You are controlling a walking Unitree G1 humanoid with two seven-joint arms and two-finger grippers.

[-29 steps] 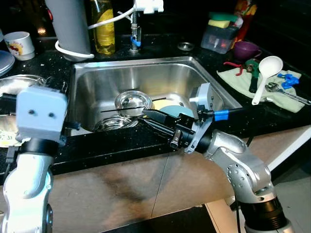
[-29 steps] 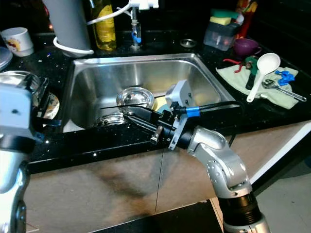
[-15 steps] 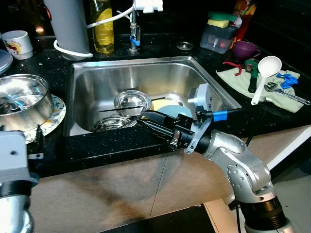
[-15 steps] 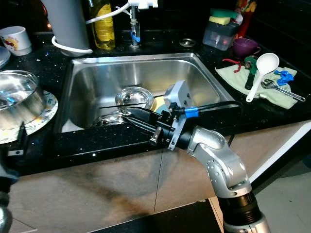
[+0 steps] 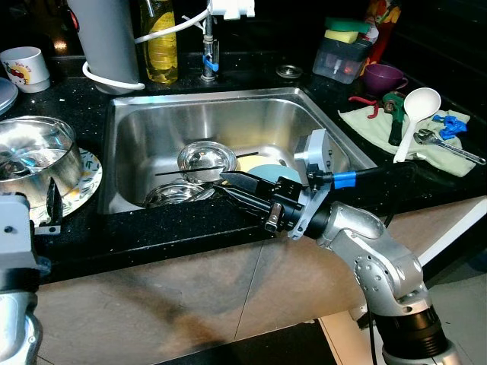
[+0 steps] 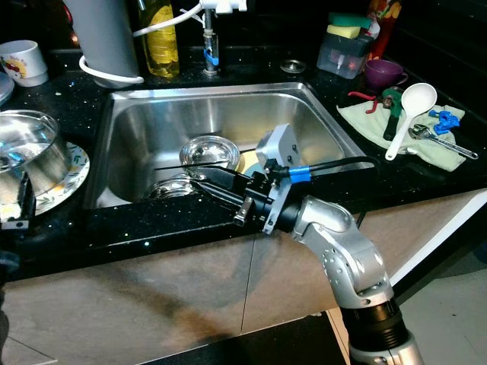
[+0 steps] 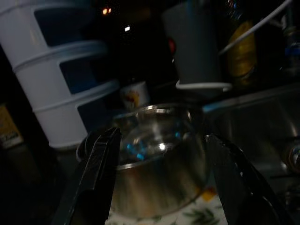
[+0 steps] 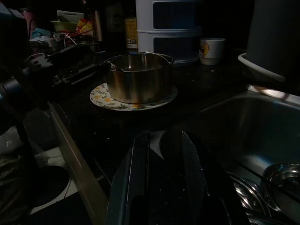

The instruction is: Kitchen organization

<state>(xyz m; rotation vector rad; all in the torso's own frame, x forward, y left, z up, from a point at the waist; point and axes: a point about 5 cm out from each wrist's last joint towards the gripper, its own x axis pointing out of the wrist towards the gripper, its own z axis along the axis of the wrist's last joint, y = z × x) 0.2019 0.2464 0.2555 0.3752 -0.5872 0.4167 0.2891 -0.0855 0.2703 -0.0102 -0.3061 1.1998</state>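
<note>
A steel pot (image 5: 34, 156) stands on a flowered plate (image 5: 85, 176) on the black counter left of the sink (image 5: 129, 114). My left gripper (image 7: 161, 140) is low at the counter's front edge, open wide and pointing at the pot from a short way off. In the sink lie two steel bowls (image 5: 207, 158) (image 5: 179, 194) and a pale blue plate (image 5: 268, 173). My right gripper (image 5: 223, 182) reaches over the sink's front rim above the bowls, fingers a narrow gap apart and holding nothing.
Behind the sink stand a grey cylinder (image 5: 106, 38), a yellow bottle (image 5: 162, 42) and the tap (image 5: 209, 46). A mug (image 5: 23, 67) sits at the far left. On the right are a sponge box (image 5: 342, 57), a purple cup (image 5: 384, 76) and a white ladle (image 5: 415, 114) on a cloth.
My left arm has dropped from in front of the camera to the bottom left, uncovering the pot and plate. The right arm has stayed still.
</note>
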